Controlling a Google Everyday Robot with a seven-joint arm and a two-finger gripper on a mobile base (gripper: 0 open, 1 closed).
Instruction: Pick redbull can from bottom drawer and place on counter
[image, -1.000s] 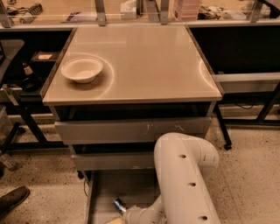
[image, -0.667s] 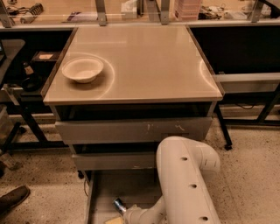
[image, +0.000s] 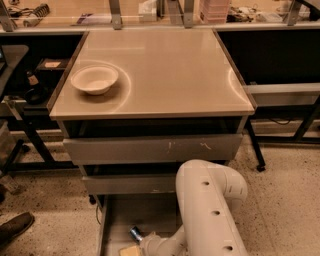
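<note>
The redbull can (image: 135, 233) shows as a small blue-and-silver shape on the floor of the open bottom drawer (image: 145, 215), near the front. My white arm (image: 210, 210) reaches down into the drawer from the right. My gripper (image: 131, 248) sits at the picture's lower edge, right beside the can, partly cut off. Whether it touches the can I cannot tell. The counter (image: 165, 70) is the glossy beige top above.
A white bowl (image: 95, 79) stands on the counter's left side. Two shut drawer fronts, the upper one scratched (image: 150, 148), hang above the open drawer. A cluttered bench (image: 150, 12) runs behind. A shoe (image: 15, 227) is on the floor at left.
The white arm link has shifted slightly to the left and down. The can and gripper stay at about the same spot in the drawer.
</note>
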